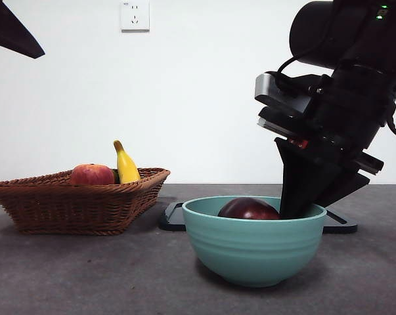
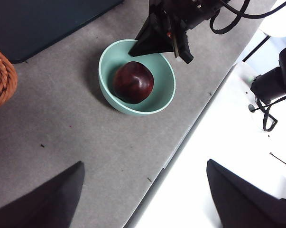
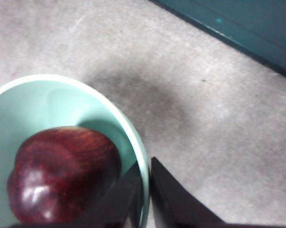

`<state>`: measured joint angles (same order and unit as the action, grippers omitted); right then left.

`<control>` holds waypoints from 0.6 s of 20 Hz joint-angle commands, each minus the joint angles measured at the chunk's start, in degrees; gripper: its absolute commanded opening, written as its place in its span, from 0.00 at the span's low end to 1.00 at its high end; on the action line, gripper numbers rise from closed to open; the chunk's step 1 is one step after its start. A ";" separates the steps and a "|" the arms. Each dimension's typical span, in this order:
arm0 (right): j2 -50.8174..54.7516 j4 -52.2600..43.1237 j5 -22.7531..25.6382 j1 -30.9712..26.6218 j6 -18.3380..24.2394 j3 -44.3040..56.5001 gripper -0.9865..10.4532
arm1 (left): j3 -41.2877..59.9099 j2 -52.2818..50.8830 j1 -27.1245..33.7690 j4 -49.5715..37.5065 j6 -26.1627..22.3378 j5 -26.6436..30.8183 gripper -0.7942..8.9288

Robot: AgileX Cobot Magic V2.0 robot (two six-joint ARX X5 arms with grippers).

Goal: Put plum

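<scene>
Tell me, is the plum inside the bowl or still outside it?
Inside. The plum lies within the green bowl; the right gripper is at the rim.

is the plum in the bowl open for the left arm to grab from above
Probably not yet: the plum lies uncovered in the bowl, but the right gripper hangs at the rim beside it, and the open left gripper is well off.

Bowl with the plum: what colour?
Pale teal-green bowl, faintly ribbed outside; clearest in the front view.
</scene>
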<state>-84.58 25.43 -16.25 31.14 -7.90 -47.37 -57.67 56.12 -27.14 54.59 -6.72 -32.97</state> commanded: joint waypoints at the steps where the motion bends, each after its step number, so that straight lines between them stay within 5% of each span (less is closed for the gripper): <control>1: -0.24 -0.24 -0.37 0.50 -1.16 -0.85 0.10 | -0.66 0.26 -0.26 -0.44 -0.26 -0.31 0.50; 12: -1.49 3.93 1.53 -5.35 -0.94 -16.35 0.10 | -0.66 0.26 -0.26 -0.39 -0.26 -0.31 0.50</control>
<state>-84.97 29.80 -14.74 25.45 -8.82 -62.76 -57.67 56.12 -27.14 54.59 -6.72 -32.97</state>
